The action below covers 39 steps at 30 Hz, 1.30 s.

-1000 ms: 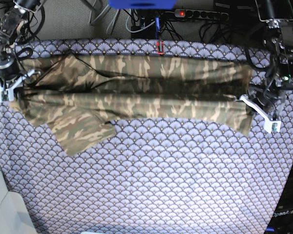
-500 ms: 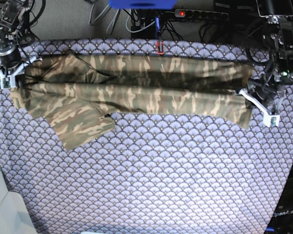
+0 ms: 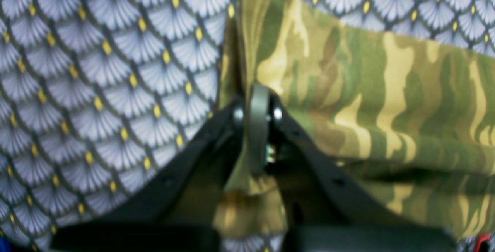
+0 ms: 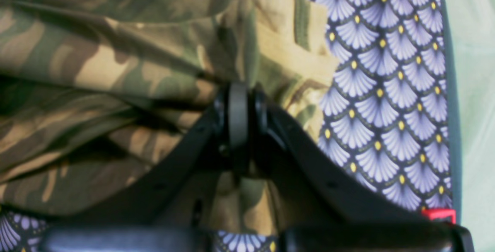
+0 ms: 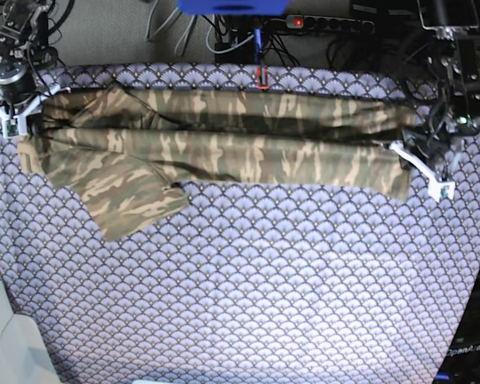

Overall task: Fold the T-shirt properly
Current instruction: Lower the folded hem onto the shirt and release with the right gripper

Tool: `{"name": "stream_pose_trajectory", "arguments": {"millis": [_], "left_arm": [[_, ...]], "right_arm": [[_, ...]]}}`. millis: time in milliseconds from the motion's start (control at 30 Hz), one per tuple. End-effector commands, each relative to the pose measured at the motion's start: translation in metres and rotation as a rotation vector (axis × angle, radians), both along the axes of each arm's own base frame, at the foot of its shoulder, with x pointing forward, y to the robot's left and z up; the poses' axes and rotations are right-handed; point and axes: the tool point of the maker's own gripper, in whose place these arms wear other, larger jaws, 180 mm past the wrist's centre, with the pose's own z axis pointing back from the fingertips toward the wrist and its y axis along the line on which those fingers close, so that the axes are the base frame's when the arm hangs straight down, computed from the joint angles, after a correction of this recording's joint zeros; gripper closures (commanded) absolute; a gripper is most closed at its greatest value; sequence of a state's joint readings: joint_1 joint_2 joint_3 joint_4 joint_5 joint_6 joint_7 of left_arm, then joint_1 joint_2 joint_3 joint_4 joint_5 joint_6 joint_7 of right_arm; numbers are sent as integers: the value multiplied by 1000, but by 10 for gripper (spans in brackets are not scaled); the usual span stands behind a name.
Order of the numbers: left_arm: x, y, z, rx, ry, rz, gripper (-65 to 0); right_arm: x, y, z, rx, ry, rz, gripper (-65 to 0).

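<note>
- T-shirt [image 5: 216, 148], camouflage in olive, tan, brown and cream, is stretched into a long band across the far part of the tablecloth [image 5: 248, 288], running from one gripper to the other.
- Right gripper [image 5: 20, 120], at the shirt's end on the base view's left, has its jaws pressed together on a bunched fold of the camouflage cloth; the right wrist view shows the fabric pinched between the black fingers [image 4: 238, 116], with more cloth hanging below them.
- Left gripper [image 5: 404, 152], at the shirt's opposite end, is likewise clamped tight on the shirt; in the left wrist view a narrow strip of cloth passes up between the closed fingers [image 3: 258, 120] and spreads out to the side of them.
- One sleeve [image 5: 132, 196] of the T-shirt lies flat on the tablecloth, sticking out from the band toward the near side, close to the right gripper's end.
- The band shows lengthwise folds and dark creases, with an upper layer lying over a lower one.
- The tablecloth is purple-grey with a scallop pattern and small yellow dots, and it covers the whole table on the near side of the T-shirt.
- Beyond the T-shirt, past the table's far edge, a black power strip [image 5: 328, 24] with a lit red switch lies on the grey floor among cables, next to a blue object [image 5: 232, 6].
- A small red mark [image 5: 262, 78] sits at the tablecloth's far edge, just behind the shirt's middle.
</note>
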<state>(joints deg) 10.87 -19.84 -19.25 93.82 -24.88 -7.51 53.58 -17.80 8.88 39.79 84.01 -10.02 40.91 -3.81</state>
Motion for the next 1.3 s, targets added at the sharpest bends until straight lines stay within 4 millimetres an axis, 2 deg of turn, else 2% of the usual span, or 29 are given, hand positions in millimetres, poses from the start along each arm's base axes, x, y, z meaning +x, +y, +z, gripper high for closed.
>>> {"name": "stream_pose_trajectory", "arguments": {"millis": [0,333,433,600,833,1100,1200,1267], "left_arm": [[7,7,16,32,-51,-2,0],[0,4,12,31,-22,-10,0],[-7,4,8,31,-5,-11,0],[-12,7,-3,27,30,-1,0],[-20,12,-17,25,67,14,-135],[-19,11,-16,17,66,14,-143],[-19,11,-17,21,67,14,-143],[-19,11,-17,22,67,14,-143]], "right_arm": [[6,-11,15,-34,-43,-6,0],[6,-16,18,-51,-38,2,0],[-2,-16,13,-51,-17,2,0],[-4,-15,12,-47,-12,3,0],[-10,-14,9,-46,2,2,0],[-11,-15,7,-47,11,-1,0],[-11,-15,7,-47,11,-1,-49],[-11,-15,7,-47,12,-1,-107]]}}
